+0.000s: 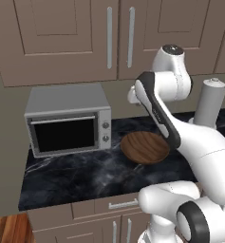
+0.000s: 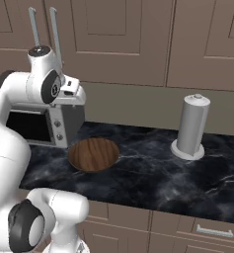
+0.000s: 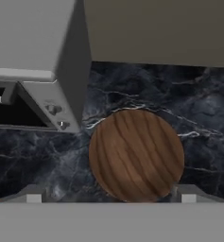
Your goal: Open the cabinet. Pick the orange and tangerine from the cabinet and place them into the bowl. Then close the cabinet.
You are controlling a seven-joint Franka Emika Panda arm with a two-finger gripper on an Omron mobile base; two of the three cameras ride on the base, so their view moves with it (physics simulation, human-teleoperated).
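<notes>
Dark brown wood with plain grain made up the wide, shallow round bowl (image 1: pixel 145 147) in the left base view, sitting on the black marble-veined counter (image 1: pixel 76 178) below the white arm's hand. The wide taupe-brown wall cabinet (image 1: pixel 61 38) hung above and behind the hand, both panelled doors shut, its two long vertical silver bar handles (image 1: pixel 109 37) side by side. A boxy grey steel microwave (image 1: pixel 69 118) with a dark glass door stood beside the bowl, apart from it. A smooth grey upright cylinder (image 1: pixel 210 104) rose on the bowl's other side, partly hidden behind the arm.

In the right base view the hand hung over the microwave's near corner, above and just short of the bowl (image 2: pixel 94 154), whose inside lay bare. The cabinet (image 2: pixel 118 34) ran across the top, doors closed. The cylinder (image 2: pixel 191 127) stood on a round foot, well apart from the bowl.

In the hand view the gripper (image 3: pixel 111 196) looked straight down, its two small grey fingertips (image 3: pixel 34 194) spread wide apart with nothing between them. The bowl (image 3: pixel 136 154) lay directly ahead between the tips, its striped grain clear. The microwave (image 3: pixel 38 66) and its two small knobs sat just beside it, and nothing blocked the way down.
</notes>
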